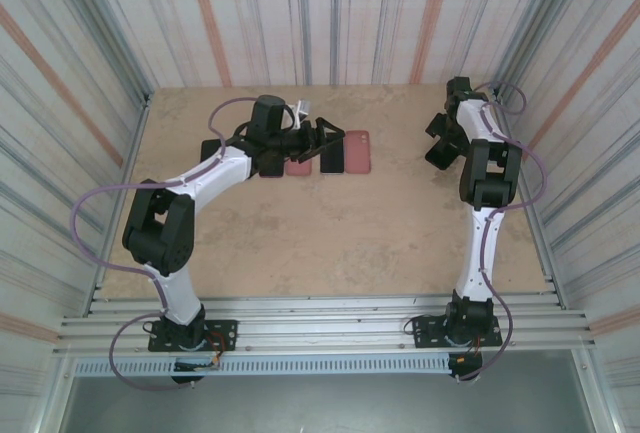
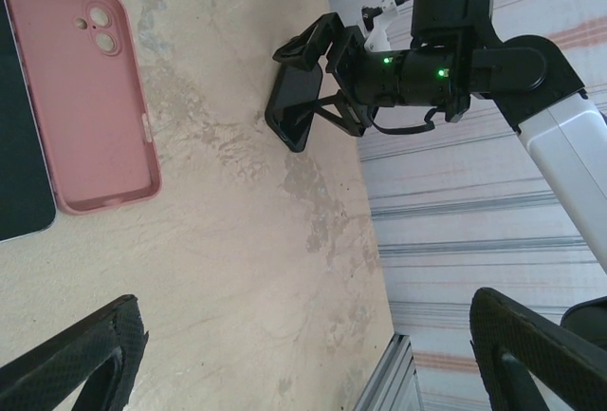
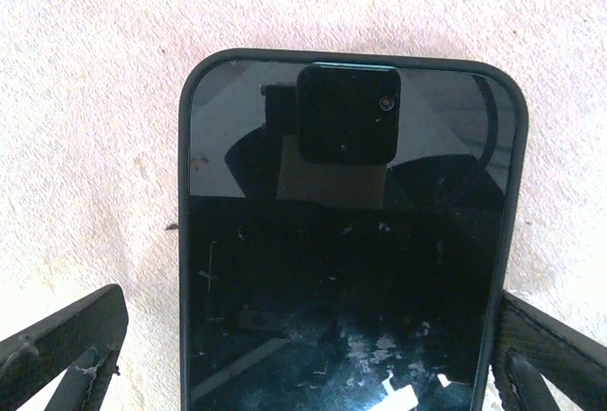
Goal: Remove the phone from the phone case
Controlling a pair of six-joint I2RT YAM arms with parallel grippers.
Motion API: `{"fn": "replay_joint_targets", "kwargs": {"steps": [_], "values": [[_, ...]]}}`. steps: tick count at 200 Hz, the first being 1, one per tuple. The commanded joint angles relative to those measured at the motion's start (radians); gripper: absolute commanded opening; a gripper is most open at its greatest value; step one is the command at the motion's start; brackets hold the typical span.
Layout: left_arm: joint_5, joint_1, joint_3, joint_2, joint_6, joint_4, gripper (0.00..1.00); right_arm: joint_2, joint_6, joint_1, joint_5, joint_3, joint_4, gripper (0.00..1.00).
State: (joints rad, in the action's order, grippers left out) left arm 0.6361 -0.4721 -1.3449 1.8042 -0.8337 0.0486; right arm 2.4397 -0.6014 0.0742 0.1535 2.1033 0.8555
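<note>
My right claw (image 3: 308, 359) stands wide astride the cased phone (image 3: 346, 259) on the counter (image 3: 95, 98). My left claw (image 2: 313, 364) is wide too, empty, near a pink case (image 2: 90, 98).

Items I can see from the left wrist camera:
1. Pink phone case (image 2: 90, 98), at 10 o'clock: empty, lying hollow side up on the table (image 2: 237, 269).
2. Dark phone (image 2: 19, 145), at 9 o'clock: flat, just beside the case and cut off by the frame edge.
3. Right gripper (image 2: 302, 84), at 12 o'clock: jaws spread, low over the table.
4. Left gripper (image 2: 313, 364), at 6 o'clock: fingertips (image 2: 95, 354) wide apart, nothing between them.
</note>
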Motion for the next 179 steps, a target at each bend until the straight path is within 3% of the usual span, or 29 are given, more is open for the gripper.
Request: {"fn": "replay_joint_targets", "kwargs": {"steps": [1, 132, 179], "values": [[0.024, 0.009, -0.034, -0.036, 0.025, -0.018, 0.92, 0.056, -0.030, 0.007, -0.046, 0.038, 0.081, 0.96], [0.070, 0.030, -0.024, -0.042, 0.019, 0.032, 0.92, 0.121, -0.045, -0.006, 0.048, 0.116, 0.271, 0.85], [0.086, 0.039, -0.007, -0.040, 0.006, 0.062, 0.91, 0.059, -0.022, 0.016, -0.006, 0.046, 0.210, 0.73]]}}
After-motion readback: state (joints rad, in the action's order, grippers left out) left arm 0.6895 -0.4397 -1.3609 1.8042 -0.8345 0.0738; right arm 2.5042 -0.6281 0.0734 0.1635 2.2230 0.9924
